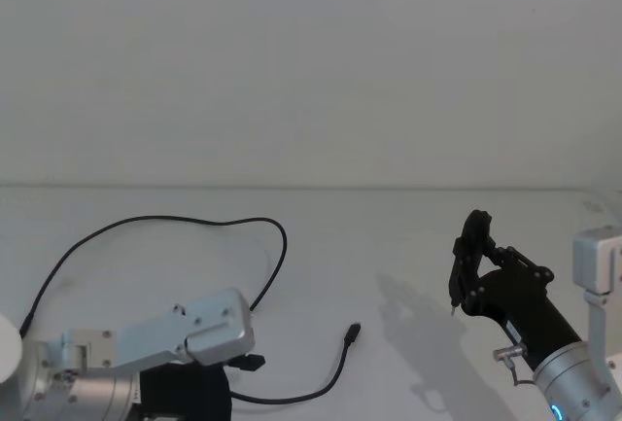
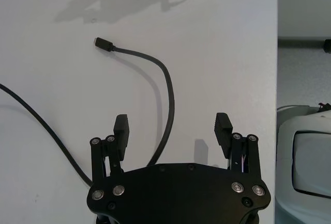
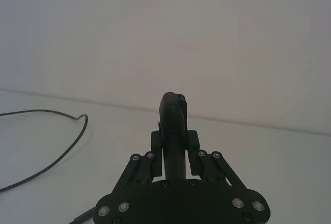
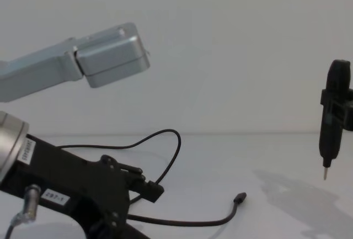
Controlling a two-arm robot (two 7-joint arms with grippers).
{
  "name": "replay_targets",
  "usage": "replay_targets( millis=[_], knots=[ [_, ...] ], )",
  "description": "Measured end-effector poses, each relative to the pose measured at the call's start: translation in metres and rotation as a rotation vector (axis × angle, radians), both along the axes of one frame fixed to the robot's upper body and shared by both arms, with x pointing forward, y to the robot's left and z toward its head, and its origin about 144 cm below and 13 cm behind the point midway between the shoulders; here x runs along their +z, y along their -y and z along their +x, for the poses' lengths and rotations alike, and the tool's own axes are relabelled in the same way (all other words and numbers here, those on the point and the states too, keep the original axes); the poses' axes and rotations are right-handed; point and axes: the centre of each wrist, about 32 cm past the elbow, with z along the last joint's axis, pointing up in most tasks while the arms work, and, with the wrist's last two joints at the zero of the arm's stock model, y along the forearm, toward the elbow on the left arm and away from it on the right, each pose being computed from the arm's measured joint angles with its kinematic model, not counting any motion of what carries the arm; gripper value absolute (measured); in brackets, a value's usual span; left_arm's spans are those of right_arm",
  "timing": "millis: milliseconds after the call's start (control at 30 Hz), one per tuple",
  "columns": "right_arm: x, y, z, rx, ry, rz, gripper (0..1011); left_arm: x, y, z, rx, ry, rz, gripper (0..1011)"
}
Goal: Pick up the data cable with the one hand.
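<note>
Data cable (image 2: 171,97): one (left gripper (image 2: 171,123) above, fingers (image 2: 121,131) spread).

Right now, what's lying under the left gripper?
The black cable on the white table runs between the fingers of the open left gripper. Where it continues beneath the gripper body is covered. The right gripper hangs shut, off to the side.

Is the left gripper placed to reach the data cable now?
Probably yes: the left gripper is open, the data cable runs between its fingers, nothing blocks it; the right gripper hangs well aside.
</note>
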Motion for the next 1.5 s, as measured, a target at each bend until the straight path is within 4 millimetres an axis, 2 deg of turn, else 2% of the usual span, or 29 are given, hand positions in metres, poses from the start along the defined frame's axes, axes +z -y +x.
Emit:
replay_targets(
  millis=[967,1200,1233,1300,1333,1400,1433,1500],
  knots=[
    [0.0,0.0,0.0,0.0,0.0,0.0,283,-0.014,0.023,0.015,0.055,-0.043,0.001,1000],
    [0.0,0.0,0.0,0.0,0.0,0.0,283,-0.015,0.025,0.017,0.06,-0.047,-0.001,864],
    [0.0,0.0,0.0,0.0,0.0,0.0,283,-0.016,0.026,0.017,0.06,-0.047,-0.001,805],
    [0.0,0.0,0.0,0.0,0.0,0.0,283,-0.016,0.026,0.017,0.061,-0.048,-0.001,773],
    [0.0,0.0,0.0,0.0,0.0,0.0,283,-0.016,0.026,0.017,0.062,-0.048,-0.001,716],
    [0.0,0.0,0.0,0.0,0.0,0.0,283,-0.016,0.027,0.017,0.062,-0.049,-0.001,685],
    [0.0,0.0,0.0,0.0,0.0,0.0,283,-0.016,0.027,0.017,0.063,-0.049,-0.001,616],
    [0.0,0.0,0.0,0.0,0.0,0.0,283,-0.016,0.027,0.018,0.063,-0.05,-0.001,577]
  ],
)
